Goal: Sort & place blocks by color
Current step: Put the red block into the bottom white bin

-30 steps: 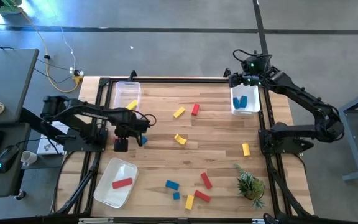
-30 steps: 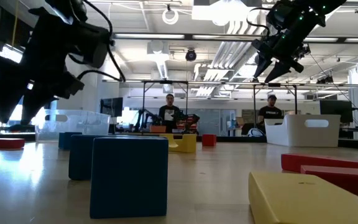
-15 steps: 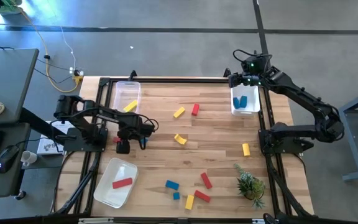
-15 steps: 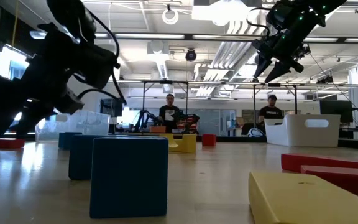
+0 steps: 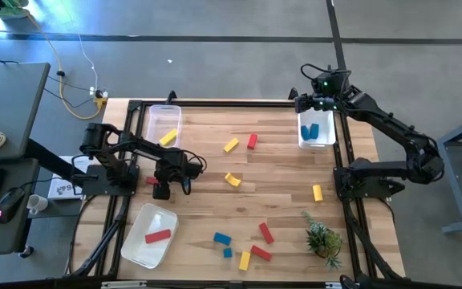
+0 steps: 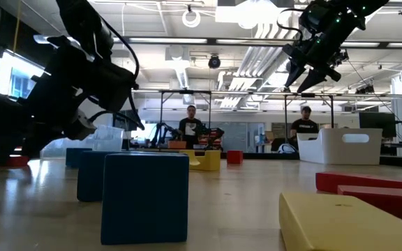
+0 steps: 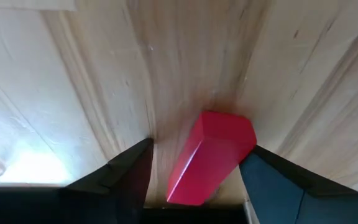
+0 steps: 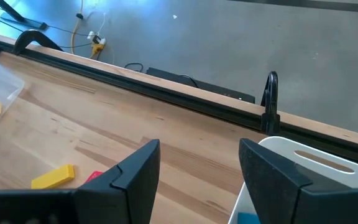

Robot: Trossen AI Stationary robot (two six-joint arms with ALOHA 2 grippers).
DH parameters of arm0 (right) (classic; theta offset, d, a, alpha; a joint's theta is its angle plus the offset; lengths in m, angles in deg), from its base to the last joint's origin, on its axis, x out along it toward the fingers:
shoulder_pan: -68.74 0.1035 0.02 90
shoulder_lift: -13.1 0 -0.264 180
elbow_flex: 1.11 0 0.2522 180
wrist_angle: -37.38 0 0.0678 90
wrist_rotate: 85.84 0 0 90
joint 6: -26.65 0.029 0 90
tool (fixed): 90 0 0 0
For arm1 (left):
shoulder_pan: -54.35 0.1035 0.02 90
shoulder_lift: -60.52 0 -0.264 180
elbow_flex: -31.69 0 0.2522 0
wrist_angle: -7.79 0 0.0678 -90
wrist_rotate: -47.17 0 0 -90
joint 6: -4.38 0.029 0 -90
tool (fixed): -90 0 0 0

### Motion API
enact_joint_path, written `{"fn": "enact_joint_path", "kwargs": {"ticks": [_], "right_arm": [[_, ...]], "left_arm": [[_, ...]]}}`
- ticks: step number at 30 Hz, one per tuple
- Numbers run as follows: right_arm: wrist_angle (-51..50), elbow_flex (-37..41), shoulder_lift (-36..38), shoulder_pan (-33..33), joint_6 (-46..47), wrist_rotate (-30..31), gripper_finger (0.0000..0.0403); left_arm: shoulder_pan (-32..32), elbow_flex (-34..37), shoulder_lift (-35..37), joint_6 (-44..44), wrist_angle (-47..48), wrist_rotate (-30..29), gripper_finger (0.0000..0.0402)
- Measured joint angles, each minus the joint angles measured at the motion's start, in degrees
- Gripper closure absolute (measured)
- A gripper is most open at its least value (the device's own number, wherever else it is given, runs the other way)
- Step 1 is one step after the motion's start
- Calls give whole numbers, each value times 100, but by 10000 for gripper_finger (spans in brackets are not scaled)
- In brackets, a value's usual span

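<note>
Red, yellow and blue blocks lie scattered on the wooden table (image 5: 279, 172). My left gripper (image 7: 194, 177) is open and low over the table near its left edge. It points steeply down, one finger on either side of a red block (image 7: 213, 155) that lies flat on the wood. From above, only an edge of that block (image 5: 151, 181) shows beside the gripper (image 5: 159, 185). My right gripper (image 8: 197, 168) hangs open, with nothing between its fingers, high over the white bin (image 5: 305, 141) at the far right. Blue blocks (image 5: 315, 130) lie in that bin. My left gripper comes at the red block from above, fingers across it. One finger (image 7: 272, 177) stands right against the block's side (image 7: 244, 149); whether it touches I cannot tell. The other finger (image 7: 126, 171) stands clear of it.
A clear container (image 5: 164, 118) at the far left holds a yellow block (image 5: 168, 137). A white tray (image 5: 139, 241) at the near left holds a red block (image 5: 158, 235). Loose blocks lie mid-table (image 5: 232, 180) and near the front (image 5: 245, 260). A small green plant (image 5: 322, 238) stands near right.
My left gripper has gone down toward the table and tipped further from straight down, ending with its open fingers around the red block. The block has stayed where it was.
</note>
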Motion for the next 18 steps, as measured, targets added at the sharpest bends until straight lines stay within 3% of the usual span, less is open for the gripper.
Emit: {"fn": "enact_joint_path", "kwargs": {"ticks": [12, 18], "right_arm": [[0, 0, 0, 0, 0, 0, 199], [0, 0, -2, 0, 0, 0, 199]], "left_arm": [[-13, 11, 0, 259, -28, 50, 327], [-13, -27, 61, 197, 30, 18, 328]]}}
